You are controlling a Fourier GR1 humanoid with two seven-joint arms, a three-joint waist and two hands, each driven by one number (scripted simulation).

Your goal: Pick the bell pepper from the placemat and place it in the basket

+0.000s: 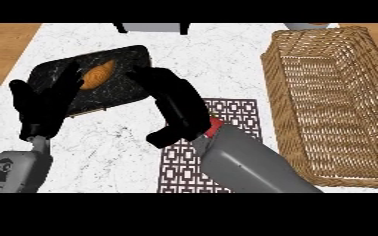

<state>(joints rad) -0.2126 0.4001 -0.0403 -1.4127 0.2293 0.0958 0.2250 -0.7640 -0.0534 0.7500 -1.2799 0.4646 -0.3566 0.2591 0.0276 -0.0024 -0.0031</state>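
A small red patch (215,125) shows at my right wrist, over the patterned placemat (238,113); it looks like the bell pepper, mostly hidden under the hand and forearm. My right hand (179,106) lies above the placemat's upper left corner. Its fingers stretch up and left toward a black tray, its thumb points down, and nothing shows in its grasp. The wicker basket (270,82) stands at the right, holding nothing visible. My left hand (43,106) rests open at the left edge, fingers up.
A black tray (127,60) with an orange bread-like item (98,75) lies at the upper left, partly behind both hands. A grey object (151,27) sits at the counter's far edge. The white marble counter ends at the left, where wood shows.
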